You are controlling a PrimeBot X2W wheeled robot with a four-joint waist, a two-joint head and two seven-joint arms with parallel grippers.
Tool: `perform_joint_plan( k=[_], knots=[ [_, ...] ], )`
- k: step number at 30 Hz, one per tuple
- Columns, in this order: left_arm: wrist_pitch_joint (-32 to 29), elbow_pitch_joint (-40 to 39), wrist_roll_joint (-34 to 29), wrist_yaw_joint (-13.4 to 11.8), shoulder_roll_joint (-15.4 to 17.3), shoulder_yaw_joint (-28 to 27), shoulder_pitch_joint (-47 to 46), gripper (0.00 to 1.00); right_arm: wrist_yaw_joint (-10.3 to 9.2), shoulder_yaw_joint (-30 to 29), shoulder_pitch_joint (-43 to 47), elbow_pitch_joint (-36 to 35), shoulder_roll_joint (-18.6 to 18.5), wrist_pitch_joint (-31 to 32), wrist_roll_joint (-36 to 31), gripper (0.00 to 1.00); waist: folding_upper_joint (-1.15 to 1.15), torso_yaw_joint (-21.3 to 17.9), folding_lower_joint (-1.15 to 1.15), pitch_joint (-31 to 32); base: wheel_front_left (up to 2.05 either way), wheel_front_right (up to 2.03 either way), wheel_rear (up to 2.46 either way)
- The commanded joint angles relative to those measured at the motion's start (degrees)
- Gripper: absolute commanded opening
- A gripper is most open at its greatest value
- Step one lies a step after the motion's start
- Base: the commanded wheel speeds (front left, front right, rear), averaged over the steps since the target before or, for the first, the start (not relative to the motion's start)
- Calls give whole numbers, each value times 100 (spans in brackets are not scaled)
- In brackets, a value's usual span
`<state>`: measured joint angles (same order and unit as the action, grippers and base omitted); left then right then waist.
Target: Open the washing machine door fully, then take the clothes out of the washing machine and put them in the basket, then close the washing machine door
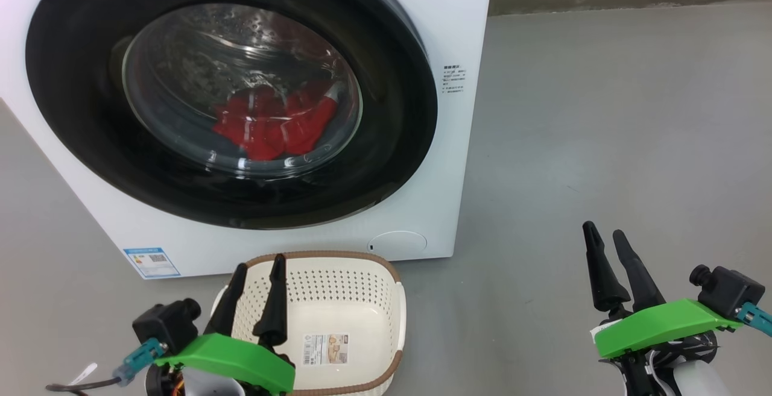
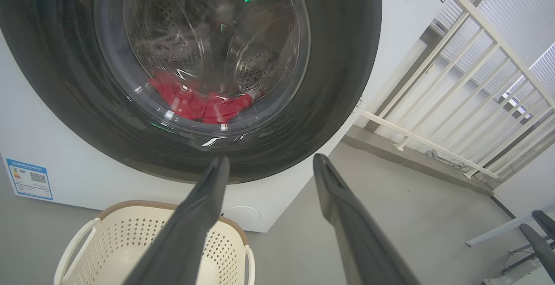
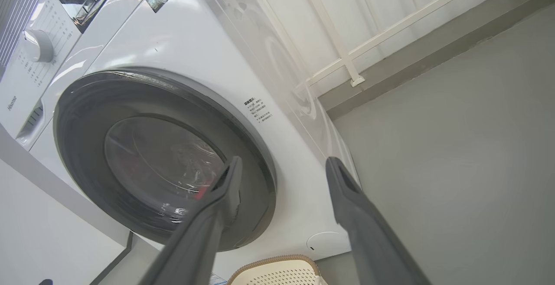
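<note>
A washing machine stands on the floor at 11 o'clock in the head view, with the washing machine door flat against its front. Behind the door's window, clothes lie heaped on the bottom of the drum, toward the window's 5 o'clock. A basket sits on the floor just before the machine, at the door's 6 o'clock, with a sticker on its bottom. A label is fixed to the machine's front at the door's 7 o'clock. The left gripper hangs above the basket's left side. The right gripper is well apart at 4 o'clock, over the floor. A railing stands behind the machine, to its right.
</note>
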<state>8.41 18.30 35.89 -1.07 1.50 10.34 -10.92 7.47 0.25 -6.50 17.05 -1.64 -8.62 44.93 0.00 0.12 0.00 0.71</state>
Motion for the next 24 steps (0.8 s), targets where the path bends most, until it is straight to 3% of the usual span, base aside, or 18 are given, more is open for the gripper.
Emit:
perform_joint_plan(
  k=[1,24],
  knots=[
    [101,-148,-227,-61,103,-90,-300,100,2,116,-317,-182,-72,-86,-230,100,0,6,0,8,0,0,0],
    [492,74,-1701,-460,127,-42,-641,100,2,200,-537,-153,-108,-473,-1686,100,0,4,0,22,0,0,0]
  ],
)
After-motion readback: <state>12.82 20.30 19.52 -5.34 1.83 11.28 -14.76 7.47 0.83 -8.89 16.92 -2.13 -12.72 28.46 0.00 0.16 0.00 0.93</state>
